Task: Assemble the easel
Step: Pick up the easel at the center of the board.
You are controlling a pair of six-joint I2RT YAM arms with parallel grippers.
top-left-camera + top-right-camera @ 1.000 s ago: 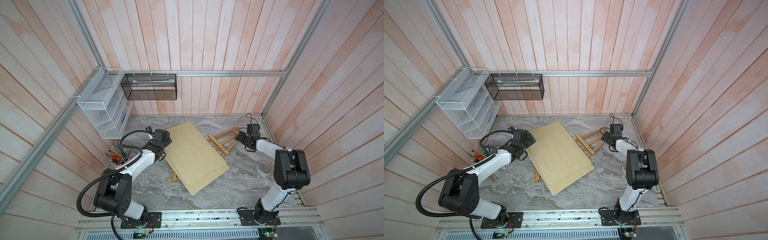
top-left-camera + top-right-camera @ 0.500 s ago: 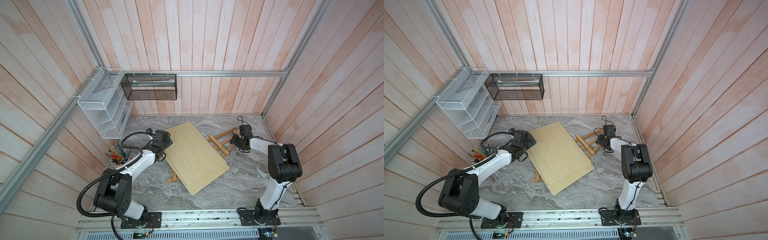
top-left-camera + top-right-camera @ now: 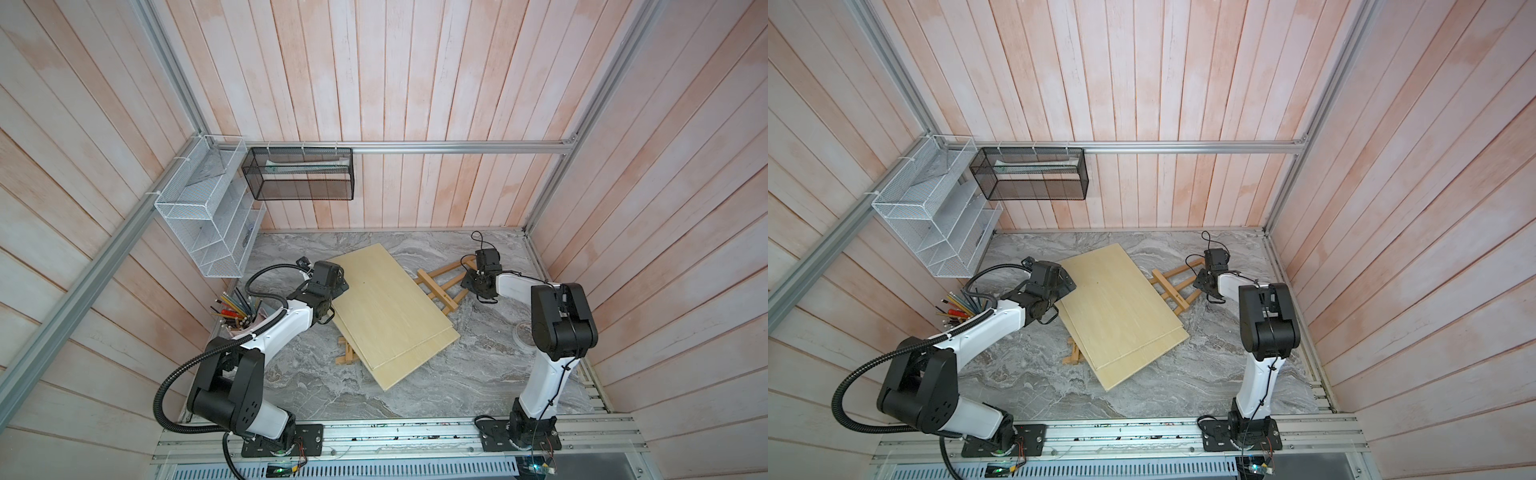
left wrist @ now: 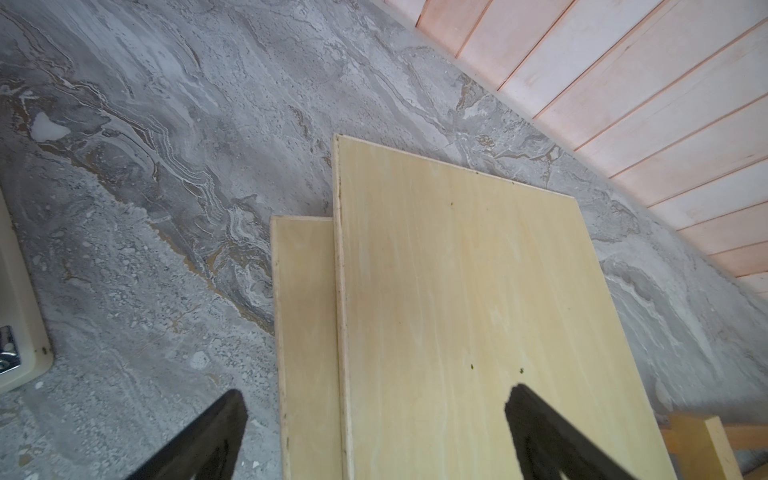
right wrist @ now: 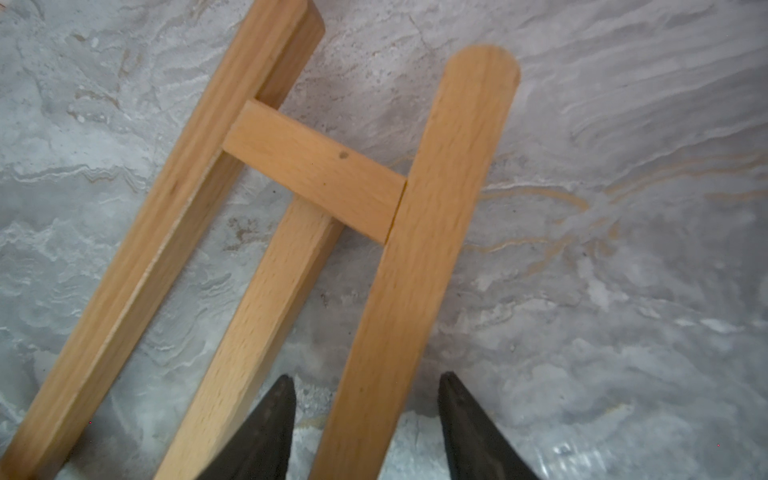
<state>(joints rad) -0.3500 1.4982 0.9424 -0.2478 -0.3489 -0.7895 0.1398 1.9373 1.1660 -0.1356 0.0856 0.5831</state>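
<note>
The easel [image 3: 440,282] [image 3: 1177,286] lies flat on the marble table, a honey-brown slat frame partly covered by two pale plywood boards [image 3: 390,307] [image 3: 1121,307]. One foot [image 3: 347,355] pokes out below the boards. My right gripper [image 3: 471,284] [image 3: 1202,282] is at the frame's far right end. In the right wrist view it [image 5: 363,380] straddles one round-ended slat [image 5: 419,232], open, with a gap on each side. My left gripper [image 3: 336,287] [image 4: 376,392] stands wide open over the boards' left edge, holding nothing.
A cup of pencils [image 3: 235,309] stands beside the left arm. A white wire rack [image 3: 208,220] and a black mesh basket [image 3: 299,174] hang on the walls. A small round dish [image 3: 524,332] sits by the right arm. The back wall is close behind the right gripper.
My right gripper has moved left onto the easel's end slat and its jaws have narrowed. The left arm and the boards have hardly moved.
</note>
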